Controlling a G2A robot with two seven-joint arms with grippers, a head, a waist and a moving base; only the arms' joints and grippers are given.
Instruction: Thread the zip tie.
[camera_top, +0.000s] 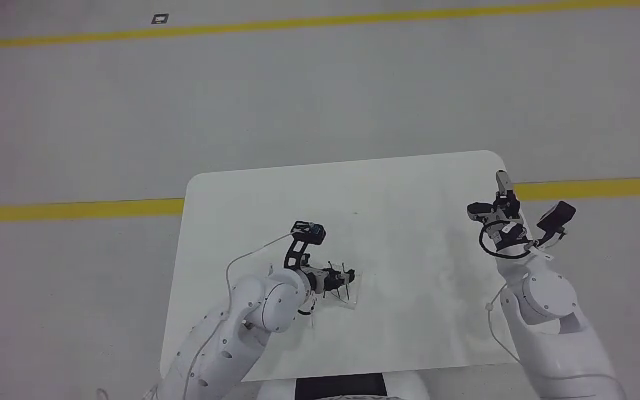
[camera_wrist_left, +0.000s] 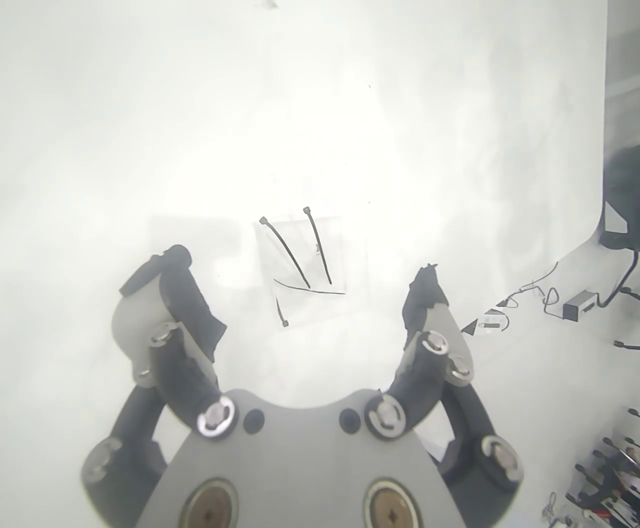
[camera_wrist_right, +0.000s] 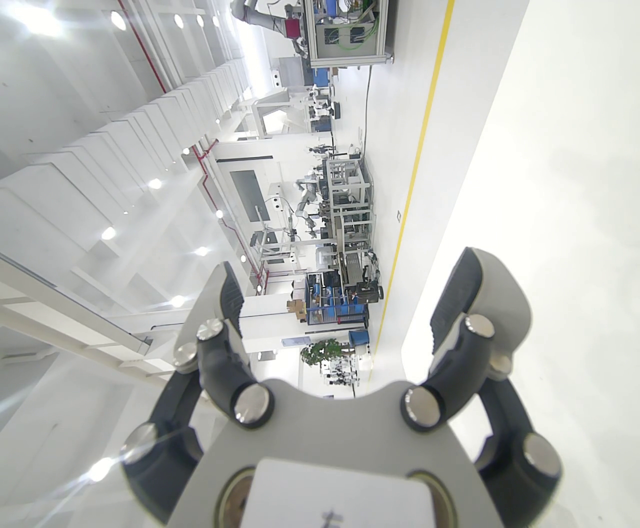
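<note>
Several black zip ties lie loose and crossed on a clear sheet on the white table. My left gripper hovers over the table's middle, open, pointing at the ties with nothing between its fingers. In the top view the left gripper sits right at the ties. My right gripper is held up at the table's right edge, far from the ties. In its wrist view the right gripper is open and holds nothing, facing out toward the room.
The table's right edge runs beside the right gripper. Cables and a small grey box lie on the floor past the table's edge. A yellow floor line runs behind the table.
</note>
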